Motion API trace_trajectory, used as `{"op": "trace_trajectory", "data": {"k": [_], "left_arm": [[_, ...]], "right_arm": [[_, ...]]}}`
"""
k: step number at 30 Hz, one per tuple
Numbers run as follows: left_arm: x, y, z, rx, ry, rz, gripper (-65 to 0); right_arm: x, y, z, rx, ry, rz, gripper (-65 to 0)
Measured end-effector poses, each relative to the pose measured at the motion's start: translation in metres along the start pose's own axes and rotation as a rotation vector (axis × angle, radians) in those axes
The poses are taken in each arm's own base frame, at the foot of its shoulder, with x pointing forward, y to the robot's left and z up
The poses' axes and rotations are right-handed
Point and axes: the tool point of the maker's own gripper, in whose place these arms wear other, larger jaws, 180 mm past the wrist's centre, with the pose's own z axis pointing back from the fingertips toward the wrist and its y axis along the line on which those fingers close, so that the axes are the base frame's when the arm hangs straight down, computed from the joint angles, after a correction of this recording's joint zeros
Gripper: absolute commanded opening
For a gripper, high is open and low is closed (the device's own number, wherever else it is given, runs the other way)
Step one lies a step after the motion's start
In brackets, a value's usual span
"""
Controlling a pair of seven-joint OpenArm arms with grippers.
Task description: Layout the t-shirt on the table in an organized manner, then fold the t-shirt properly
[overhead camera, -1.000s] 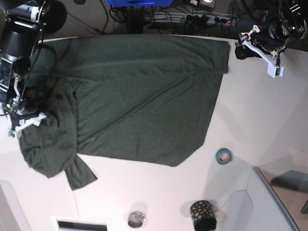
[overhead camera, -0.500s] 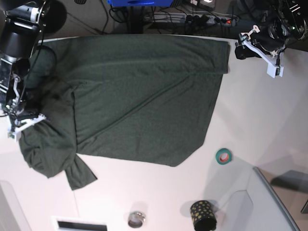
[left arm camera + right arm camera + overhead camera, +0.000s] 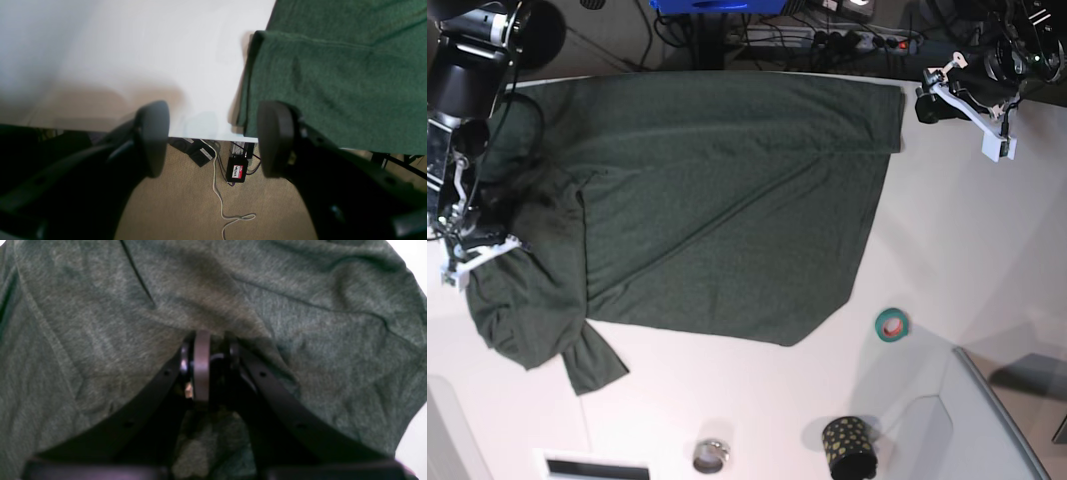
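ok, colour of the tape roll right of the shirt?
The tape roll is teal-green with a red inner core, clearest in the base view.

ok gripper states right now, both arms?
Left gripper: open, holding nothing, beside the t-shirt edge.
Right gripper: fingers shut on the t-shirt, fabric bunched around them.

Beige carpet (image 3: 186, 206) is seen beneath the tool in the left wrist view, with a small black box (image 3: 237, 169) bearing a red-and-white label lying on it and a pale cable (image 3: 220, 200) trailing past in loose curves. A second dark box (image 3: 200, 154) lies just beside it. In the base view a dark floor is seen along the top, where a power strip (image 3: 867, 40) (one red switch at its end) and tangled black cables are laid beside a blue object (image 3: 717, 5).
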Motion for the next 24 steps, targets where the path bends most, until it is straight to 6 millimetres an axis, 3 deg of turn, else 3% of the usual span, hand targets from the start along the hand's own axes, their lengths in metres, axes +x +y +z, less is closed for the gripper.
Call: {"op": "trace_trajectory", "data": {"k": [4,6,9,14,24], "left_arm": [[0.0,0.0,0.0,-0.001,-0.001,0.001,-25.2],[0.001,0.001,0.0,0.001,-0.001,-0.001,-25.2],[0.001,0.001,0.0,0.002,-0.002,-0.002,-25.2],[0.005,0.001,0.0,0.001,-0.011,-0.001,-25.2],[0.005,0.001,0.0,0.001,-0.012,-0.002,-25.2]], "right_arm": [[0.017,0.002,0.027,-0.001,-0.101,0.046,-35.3],[0.014,0.009,0.036,0.001,-0.127,0.048,-29.4],[-0.005,0.022,0.035,0.032,-0.068,0.043,-29.4],[-0.015,0.014,0.029,0.017,-0.034,0.042,-29.3],[-0.019,0.012,0.026,0.016,-0.021,0.037,-29.1]]}}
